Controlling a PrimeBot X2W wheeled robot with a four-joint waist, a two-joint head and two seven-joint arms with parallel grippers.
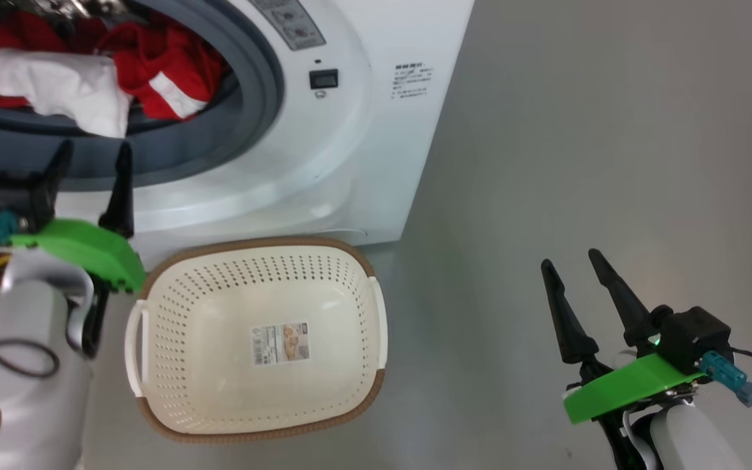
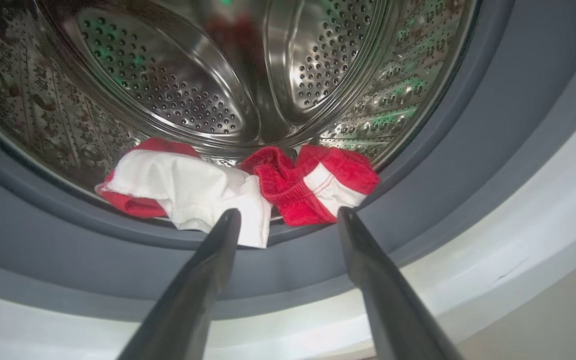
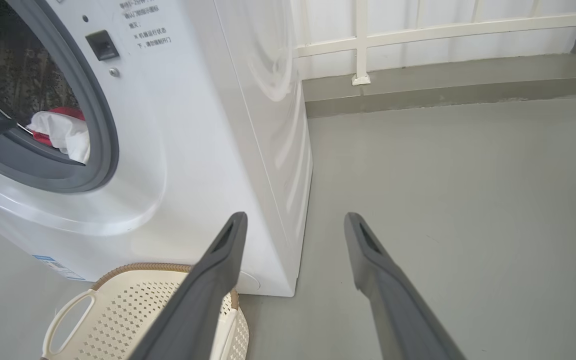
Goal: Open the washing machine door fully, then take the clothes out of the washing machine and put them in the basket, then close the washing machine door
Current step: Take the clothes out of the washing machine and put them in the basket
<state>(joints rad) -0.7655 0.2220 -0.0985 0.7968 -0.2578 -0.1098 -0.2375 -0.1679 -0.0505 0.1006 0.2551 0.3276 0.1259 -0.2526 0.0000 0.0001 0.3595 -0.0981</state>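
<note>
Resting in drum (image 2: pixel 168 90), clothes (image 2: pixel 188 190), just beyond left end effector (image 2: pixel 288 212)

Grey floor (image 1: pixel 578 130), white washing machine (image 1: pixel 350 163) on it, cream basket (image 1: pixel 193 339) just in front

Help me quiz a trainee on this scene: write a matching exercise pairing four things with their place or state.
1 clothes
2 basket
3 left gripper
4 right gripper

a open, over bare floor
b inside the drum
c on the floor before the washing machine
d open, at the drum's mouth

Pairs: 1-b, 2-c, 3-d, 4-a
</note>
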